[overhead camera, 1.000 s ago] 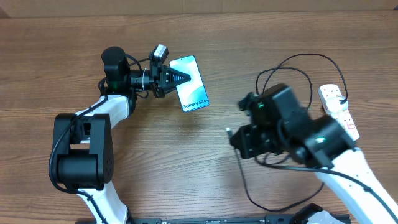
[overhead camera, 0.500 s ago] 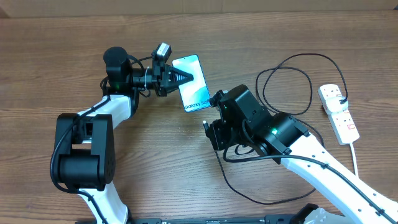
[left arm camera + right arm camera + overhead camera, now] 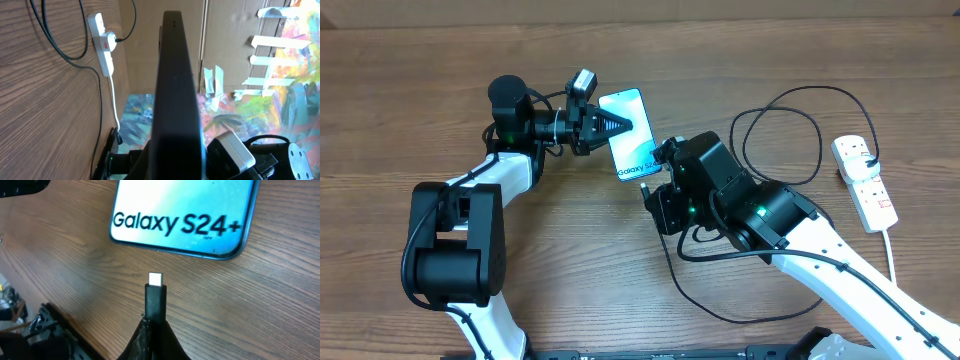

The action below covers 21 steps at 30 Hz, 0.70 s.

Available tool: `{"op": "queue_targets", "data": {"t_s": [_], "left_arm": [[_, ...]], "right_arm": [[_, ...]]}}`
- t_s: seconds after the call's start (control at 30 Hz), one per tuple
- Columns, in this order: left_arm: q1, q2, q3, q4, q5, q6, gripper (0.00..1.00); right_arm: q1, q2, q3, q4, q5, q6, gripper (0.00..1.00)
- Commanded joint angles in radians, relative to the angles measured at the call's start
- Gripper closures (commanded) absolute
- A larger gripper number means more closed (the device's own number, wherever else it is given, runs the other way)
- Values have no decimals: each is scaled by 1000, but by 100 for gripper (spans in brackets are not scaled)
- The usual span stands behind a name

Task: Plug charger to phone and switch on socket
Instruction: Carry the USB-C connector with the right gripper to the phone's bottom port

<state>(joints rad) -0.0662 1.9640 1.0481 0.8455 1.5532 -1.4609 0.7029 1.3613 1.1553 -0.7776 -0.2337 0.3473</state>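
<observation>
Phone (image 3: 638, 150) clamped in left gripper (image 3: 618, 125). Charger plug (image 3: 155, 297) clamped in right gripper (image 3: 154, 330), just short of phone's bottom edge, apart. Plugging step: you centre tip on that edge, push straight in.

Can't read switch (image 3: 883, 209) on socket (image 3: 861, 183) near right edge of table (image 3: 420, 60): too small. Lose corner of phone (image 3: 638, 140) under right arm (image 3: 720, 190); cropped in right wrist view.

Arms (image 3: 840, 250): white link shells, black joint housings, green LEDs lit. Left tool (image 3: 618, 126) black, tapered; grey camera block (image 3: 579, 82) behind it, black cables.
</observation>
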Motion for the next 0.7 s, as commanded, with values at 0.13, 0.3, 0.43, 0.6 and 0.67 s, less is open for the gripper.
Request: {"op": "queue_targets", "data": {"t_s": [0.13,0.3,0.43,0.6,0.67], "left_arm": [[-7,-10,21,8,11,23,96],[-7,-10,21,8,11,25,96],[-7,-10,21,8,10,25,96],[-7,-10,21,8,7,25,96],[-7,-10,21,8,5,25,96]], "right_arm": [[3,-9,-3,15,61,-6,96],[3,-9,-3,31,61,-6,96],[3,-9,-3,34,61,-6,96],[3,-9,-3,36,61,-6,96],[3,-9,-3,36,61,-6,96]]}}
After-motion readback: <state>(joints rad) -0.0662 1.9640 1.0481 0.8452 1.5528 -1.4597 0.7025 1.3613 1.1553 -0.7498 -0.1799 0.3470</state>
